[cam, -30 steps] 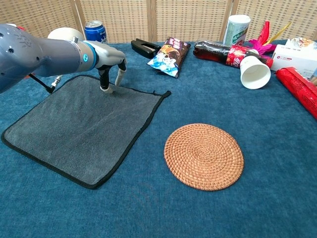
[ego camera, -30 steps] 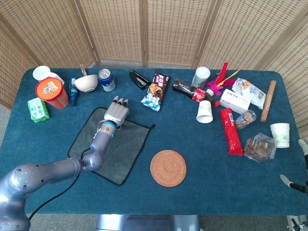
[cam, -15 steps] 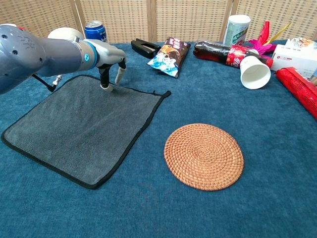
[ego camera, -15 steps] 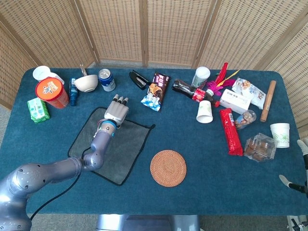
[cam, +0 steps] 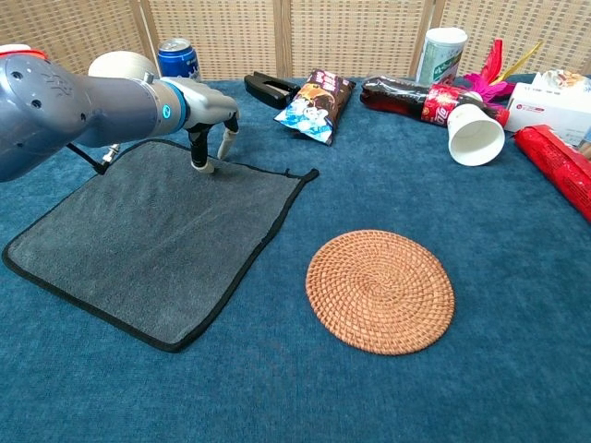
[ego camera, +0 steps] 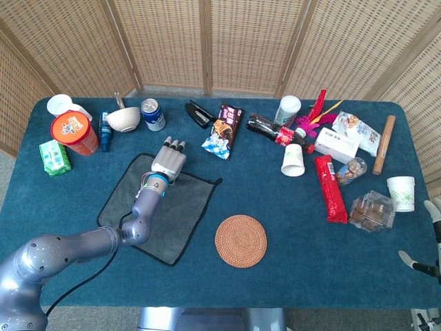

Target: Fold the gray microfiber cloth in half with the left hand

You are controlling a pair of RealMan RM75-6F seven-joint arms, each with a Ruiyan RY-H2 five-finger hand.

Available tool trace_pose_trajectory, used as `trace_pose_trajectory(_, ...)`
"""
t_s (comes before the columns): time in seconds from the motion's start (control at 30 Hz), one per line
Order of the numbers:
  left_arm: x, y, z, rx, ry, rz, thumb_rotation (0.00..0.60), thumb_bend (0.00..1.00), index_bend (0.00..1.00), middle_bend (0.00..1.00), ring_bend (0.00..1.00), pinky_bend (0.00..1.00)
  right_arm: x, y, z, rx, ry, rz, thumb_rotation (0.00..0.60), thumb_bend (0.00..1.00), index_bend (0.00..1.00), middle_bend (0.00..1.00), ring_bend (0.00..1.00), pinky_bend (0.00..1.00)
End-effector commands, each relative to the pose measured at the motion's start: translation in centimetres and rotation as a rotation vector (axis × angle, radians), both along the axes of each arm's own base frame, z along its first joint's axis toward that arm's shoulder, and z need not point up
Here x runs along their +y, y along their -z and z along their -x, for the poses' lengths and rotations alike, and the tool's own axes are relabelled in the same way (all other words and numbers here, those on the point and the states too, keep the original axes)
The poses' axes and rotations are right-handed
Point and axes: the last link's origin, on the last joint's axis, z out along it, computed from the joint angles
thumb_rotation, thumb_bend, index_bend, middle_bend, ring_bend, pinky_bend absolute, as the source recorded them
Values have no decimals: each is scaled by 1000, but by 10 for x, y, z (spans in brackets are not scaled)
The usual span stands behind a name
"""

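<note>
The left hand (cam: 205, 113) stands at upper left in the chest view, fingers pointing down, one tip touching the far edge of the cloth (cam: 148, 235); whether it pinches the hem I cannot tell. The cloth lies flat and unfolded at centre left. Judged: grasping step; next, secure that edge and carry it toward the near edge. No label is readable.

I see bare blue table felt (cam: 277, 378) in front of the gray cloth (cam: 157, 240); round woven rattan coaster (cam: 379, 291) crowds its right.
</note>
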Motion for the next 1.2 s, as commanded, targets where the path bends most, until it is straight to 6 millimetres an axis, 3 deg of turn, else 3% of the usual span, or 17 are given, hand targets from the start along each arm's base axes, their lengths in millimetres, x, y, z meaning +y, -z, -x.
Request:
trace_pose_trajectory(0.03,0,-1,0,-1,1,-3,600,373,468,0,0,0,0,0,0,-3,-1,-2,600,0,0,0,0,0)
trace_pose_trajectory(1.2,-1,1,1,20,8,-12,600,439,580,0,0,0,0,0,-1,-34,-13,-18,600,0,0,0,0,0)
